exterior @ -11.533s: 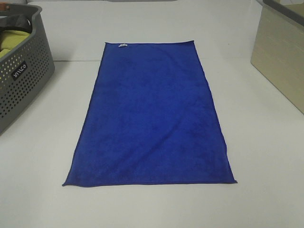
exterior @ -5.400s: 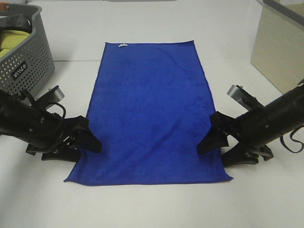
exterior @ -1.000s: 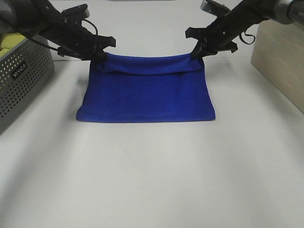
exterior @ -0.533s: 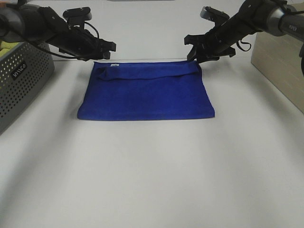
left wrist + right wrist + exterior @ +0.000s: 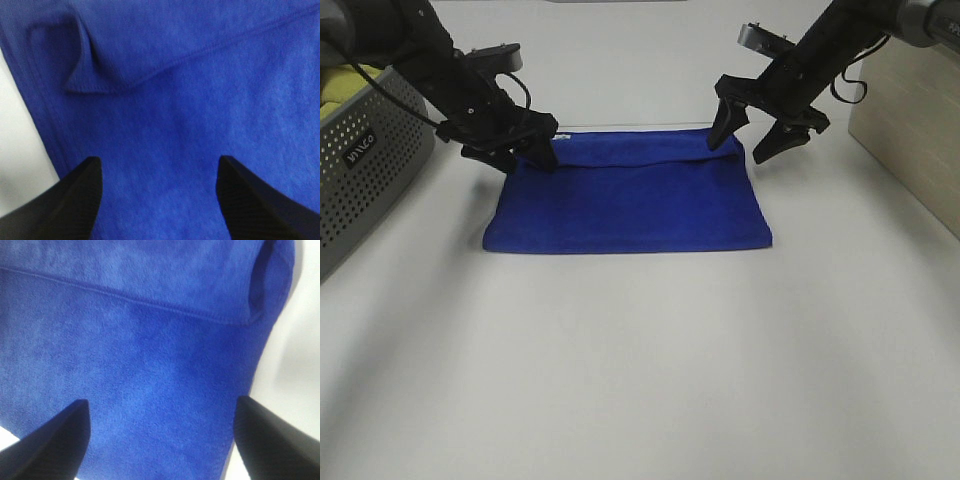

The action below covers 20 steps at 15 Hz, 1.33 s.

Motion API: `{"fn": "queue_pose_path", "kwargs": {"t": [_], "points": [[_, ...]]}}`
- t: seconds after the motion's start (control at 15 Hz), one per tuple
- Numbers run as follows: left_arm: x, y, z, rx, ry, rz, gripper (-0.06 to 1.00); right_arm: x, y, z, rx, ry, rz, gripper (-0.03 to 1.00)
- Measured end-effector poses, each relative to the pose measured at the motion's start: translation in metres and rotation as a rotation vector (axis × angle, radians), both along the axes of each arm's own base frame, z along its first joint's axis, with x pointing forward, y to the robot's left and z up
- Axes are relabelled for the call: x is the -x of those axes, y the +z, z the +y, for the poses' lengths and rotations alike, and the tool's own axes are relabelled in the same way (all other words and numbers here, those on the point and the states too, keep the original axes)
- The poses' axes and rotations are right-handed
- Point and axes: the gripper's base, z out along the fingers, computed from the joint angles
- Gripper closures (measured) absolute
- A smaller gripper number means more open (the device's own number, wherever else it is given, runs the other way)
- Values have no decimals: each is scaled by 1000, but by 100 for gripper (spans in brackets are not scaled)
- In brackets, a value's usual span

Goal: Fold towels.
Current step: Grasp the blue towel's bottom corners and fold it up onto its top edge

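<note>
Towel (image 5: 630,200), royal blue, lies doubled over on the white desk (image 5: 640,380), with its fold toward the camera and its free edges at the far side. A stitched hem (image 5: 125,300) runs across just short of the far edge, leaving a narrow band of blue beyond it, so the two layers are not quite flush.

The left gripper (image 5: 528,160) stands over the far left corner and the right gripper (image 5: 738,148) over the far right corner. These are the two points from which a long edge can be carried evenly. In the wrist views the left fingers (image 5: 75,200) and the right fingers (image 5: 55,440) are spread wide above bare cloth and hold nothing. No tip touches the pile.

Near the left corner a small flap (image 5: 85,75) of the upper layer sits puckered. It would probably carry into any later fold unless smoothed.

The first halving appears complete, and a crosswise fold is the likely next step. A grey basket (image 5: 370,170) stands to the left, clear of the towel.
</note>
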Motion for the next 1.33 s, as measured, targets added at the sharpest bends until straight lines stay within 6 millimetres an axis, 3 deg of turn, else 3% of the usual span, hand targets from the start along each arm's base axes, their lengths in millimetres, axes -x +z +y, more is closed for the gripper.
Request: {"fn": "queue_pose_path", "kwargs": {"t": [0.33,0.73,1.13,1.33], "points": [[22,7,5,12,40,124,31,8,-9,-11,109,-82,84,27],[58,-12,25,-7,184,184,31,36,-6,-35,54,-45,168,27],[56,-37,27,22,264,196,31,51,-47,-30,-18,-39,265,28],[54,-40,7,53,228,169,31,50,-58,-23,-108,-57,289,28]]}}
